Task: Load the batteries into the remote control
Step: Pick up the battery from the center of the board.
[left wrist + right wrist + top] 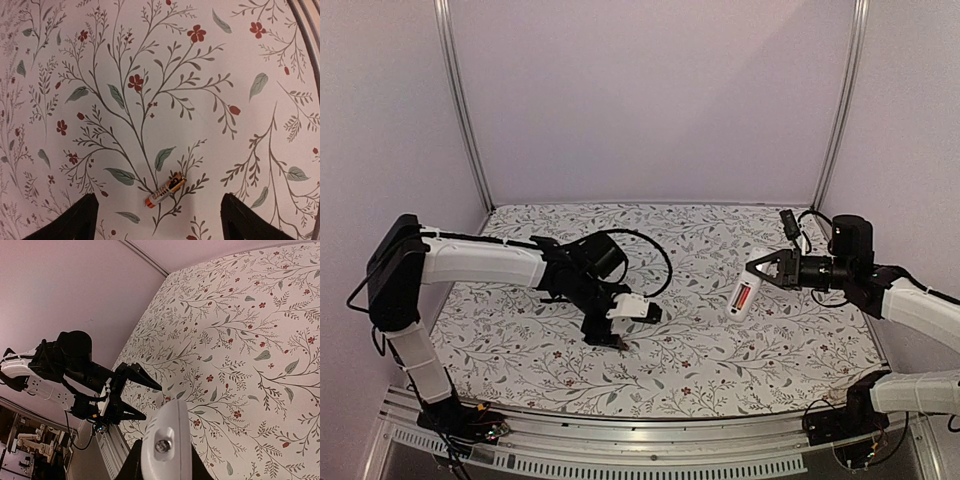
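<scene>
A dark battery with yellow-orange marking [166, 190] lies on the flowered table cover, slanted. My left gripper [160, 227] hangs just above it, open, with the battery between its two black fingertips [75, 220] and apart from both. In the top view the left gripper [606, 338] points down at the cover and hides this battery. My right gripper [767, 270] is shut on the white remote control [744, 287] and holds it in the air at the right, back side up. A red battery [743, 297] shows in its recess. The remote's end [165, 442] fills the bottom of the right wrist view.
The flowered table cover [700, 350] spans the table, with pale walls and metal posts [460, 100] around it. A metal rail [650, 440] runs along the near edge. The left arm [70, 370] shows across the table in the right wrist view.
</scene>
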`<action>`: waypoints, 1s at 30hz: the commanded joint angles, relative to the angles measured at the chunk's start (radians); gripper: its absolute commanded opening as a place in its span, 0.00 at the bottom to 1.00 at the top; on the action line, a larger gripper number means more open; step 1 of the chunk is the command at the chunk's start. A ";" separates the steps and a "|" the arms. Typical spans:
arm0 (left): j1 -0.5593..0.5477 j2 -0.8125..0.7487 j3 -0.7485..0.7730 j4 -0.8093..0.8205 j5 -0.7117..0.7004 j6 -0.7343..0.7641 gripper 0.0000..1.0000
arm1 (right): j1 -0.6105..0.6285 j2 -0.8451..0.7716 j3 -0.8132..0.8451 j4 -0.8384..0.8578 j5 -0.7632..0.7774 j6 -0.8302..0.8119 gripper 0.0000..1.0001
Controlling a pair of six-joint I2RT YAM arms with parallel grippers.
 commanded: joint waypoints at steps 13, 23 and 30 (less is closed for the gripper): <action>0.017 0.151 0.064 -0.050 -0.038 0.185 0.60 | -0.006 0.084 -0.001 0.083 -0.052 0.078 0.00; 0.016 0.176 0.029 -0.050 -0.112 0.184 0.35 | -0.005 0.146 0.000 0.134 -0.101 0.125 0.00; -0.021 0.142 0.023 -0.101 -0.111 0.076 0.11 | -0.005 0.240 0.007 0.203 -0.121 0.172 0.00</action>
